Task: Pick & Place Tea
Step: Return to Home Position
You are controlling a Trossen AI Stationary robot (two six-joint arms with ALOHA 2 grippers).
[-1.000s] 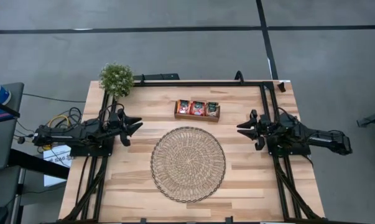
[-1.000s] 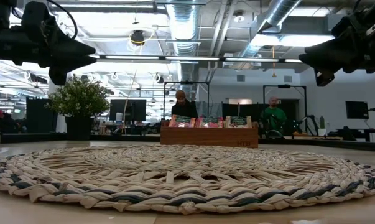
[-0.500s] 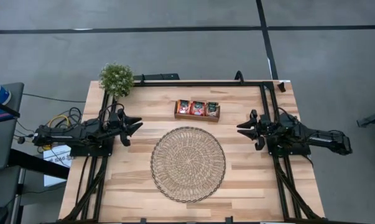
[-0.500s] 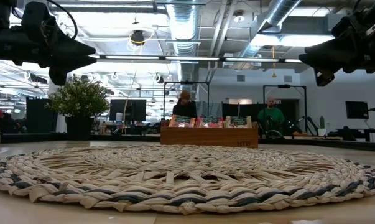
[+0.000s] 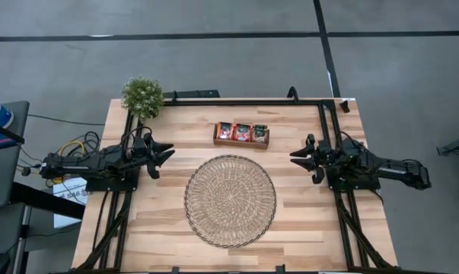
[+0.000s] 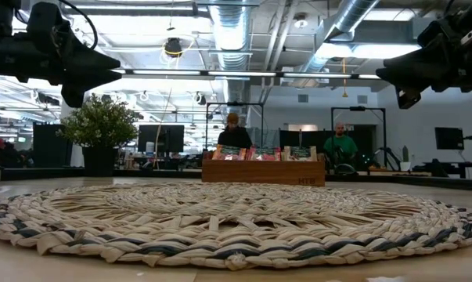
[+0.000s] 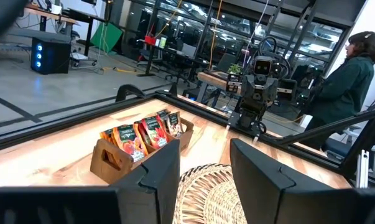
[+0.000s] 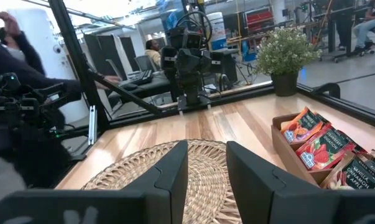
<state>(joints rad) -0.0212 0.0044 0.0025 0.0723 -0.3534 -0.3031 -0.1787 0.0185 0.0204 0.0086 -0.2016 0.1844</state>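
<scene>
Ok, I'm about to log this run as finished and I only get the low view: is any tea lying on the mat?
Observer: No. From above, the mat shows only its weave. All the tea sits in the wooden tray.
Operator: Are both hands empty?
Observer: Yes. Its wrist view shows the left hand open and holding nothing, and the same goes for the right hand in its own wrist view.
Operator: Where are they parked?
Observer: From above, they are one over each side of the table, pointing inward towards each other.
</scene>
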